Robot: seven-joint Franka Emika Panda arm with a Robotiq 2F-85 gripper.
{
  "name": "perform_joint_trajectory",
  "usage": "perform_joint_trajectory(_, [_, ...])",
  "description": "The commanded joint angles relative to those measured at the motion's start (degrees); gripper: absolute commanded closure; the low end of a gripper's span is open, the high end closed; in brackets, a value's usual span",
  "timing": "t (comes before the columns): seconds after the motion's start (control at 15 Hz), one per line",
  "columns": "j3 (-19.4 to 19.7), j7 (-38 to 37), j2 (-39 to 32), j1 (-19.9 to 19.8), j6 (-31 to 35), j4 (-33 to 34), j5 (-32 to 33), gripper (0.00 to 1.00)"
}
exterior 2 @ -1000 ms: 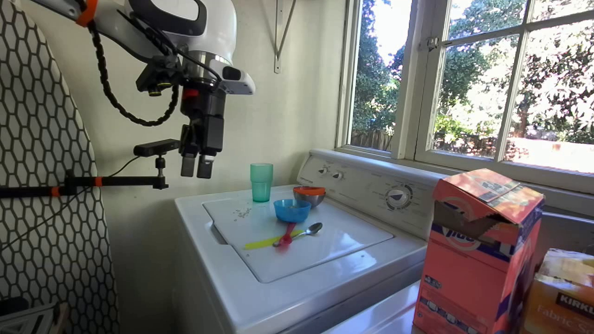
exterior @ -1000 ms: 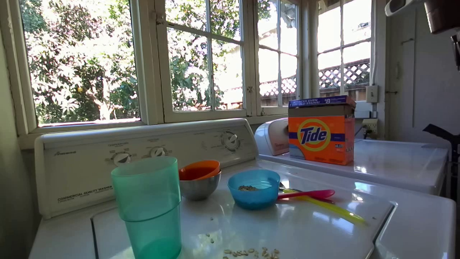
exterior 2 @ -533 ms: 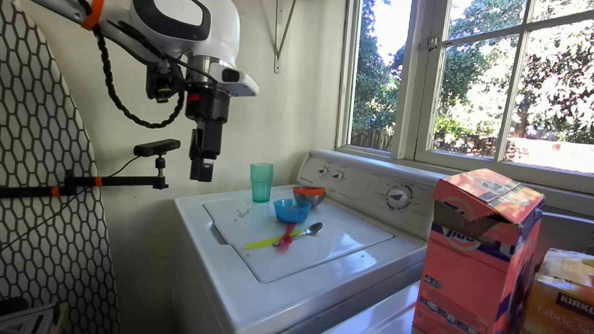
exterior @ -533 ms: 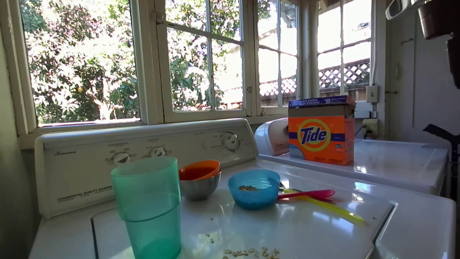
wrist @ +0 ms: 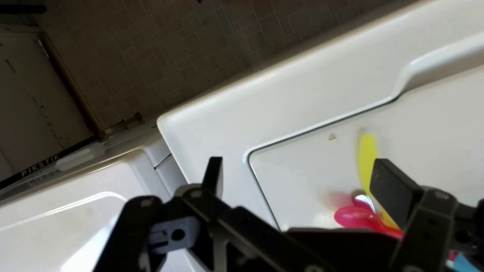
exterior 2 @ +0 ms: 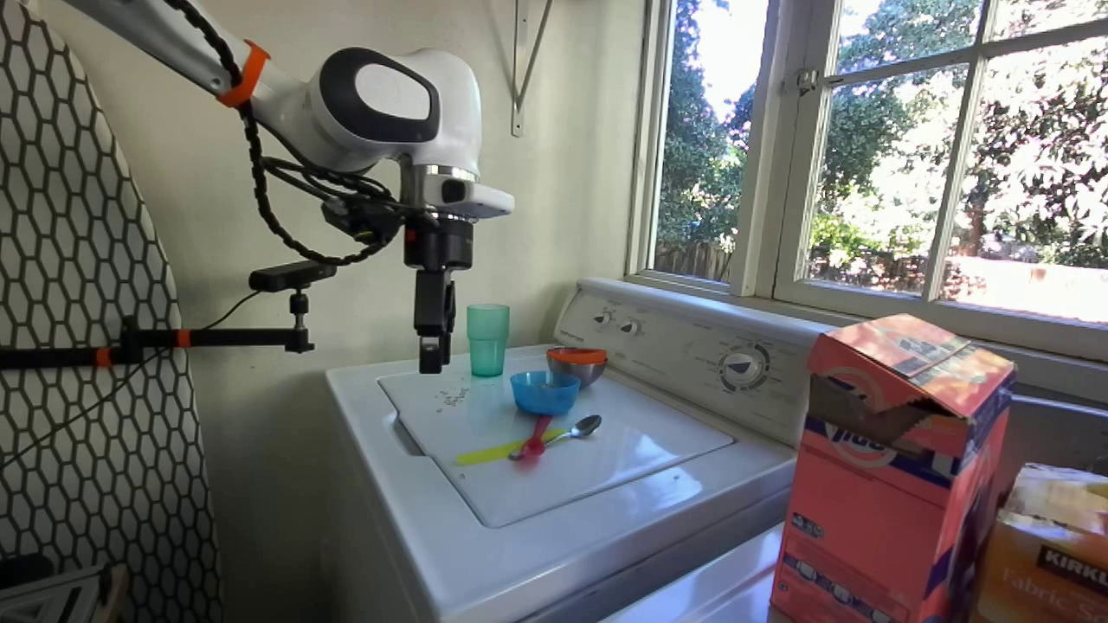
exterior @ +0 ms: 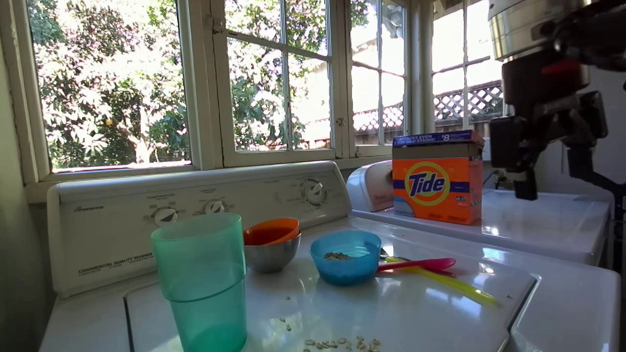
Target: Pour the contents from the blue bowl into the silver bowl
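Note:
The blue bowl (exterior: 345,274) stands upright on the washer lid, with pale bits (exterior: 337,255) in its bottom. Beside it is the silver bowl (exterior: 272,256), shiny grey outside, and a tilted orange rim (exterior: 288,230) shows at its top. Both bowls also appear in an exterior view, the blue bowl (exterior 2: 544,396) in front of the silver bowl (exterior 2: 584,374). My gripper (wrist: 298,166) is open and holds nothing; its fingers are wide apart in the wrist view. It hangs in the air, off to the side of the blue bowl, of which only a sliver (wrist: 464,263) shows in the wrist view.
A tall teal tumbler (exterior: 200,288) stands near the silver bowl. Pink (exterior: 420,264), yellow (exterior: 455,283) and metal spoons (exterior 2: 585,426) lie crossed beside the blue bowl. Loose bits (exterior: 342,343) are scattered on the lid. A Tide box (exterior: 435,181) stands on the neighbouring machine.
My arm has moved lower and closer over the washer, and the gripper has turned; it now shows in both exterior views. The bowls, tumbler and spoons have stayed put.

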State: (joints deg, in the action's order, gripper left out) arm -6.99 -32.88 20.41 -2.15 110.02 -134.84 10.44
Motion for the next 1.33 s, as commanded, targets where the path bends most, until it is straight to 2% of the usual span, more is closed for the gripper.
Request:
perform_joint_trajectory(0.0, [-2.23, -8.45, -7.66, -0.13, 4.05, 5.86, 0.4, 0.0])
perform_joint_trajectory(0.27, [-2.22, -12.18, -14.67, 1.01, 6.32, 11.89, 1.49, 0.0])
perform_joint_trajectory(0.4, [-0.89, -6.28, -16.61, 2.11, 4.15, 14.34, -1.71, 0.0])
perform_joint_trajectory(0.47, [-0.88, -9.16, -13.79, 2.13, 5.39, 11.35, 0.02, 0.0])
perform_joint_trajectory(0.67, [-0.28, -7.55, -16.31, 2.64, 5.42, 13.44, -0.27, 0.0])
perform_joint_trajectory(0.73, [-0.52, -10.62, -16.59, 2.55, 6.46, 13.23, 2.11, 0.0])
perform_joint_trajectory(0.93, [-0.22, -14.77, -20.29, 2.76, 8.43, 14.62, 1.27, 0.0])
perform_joint_trajectory(1.27, [0.54, -17.29, -24.58, 4.3, 13.33, 15.93, 0.32, 0.0])
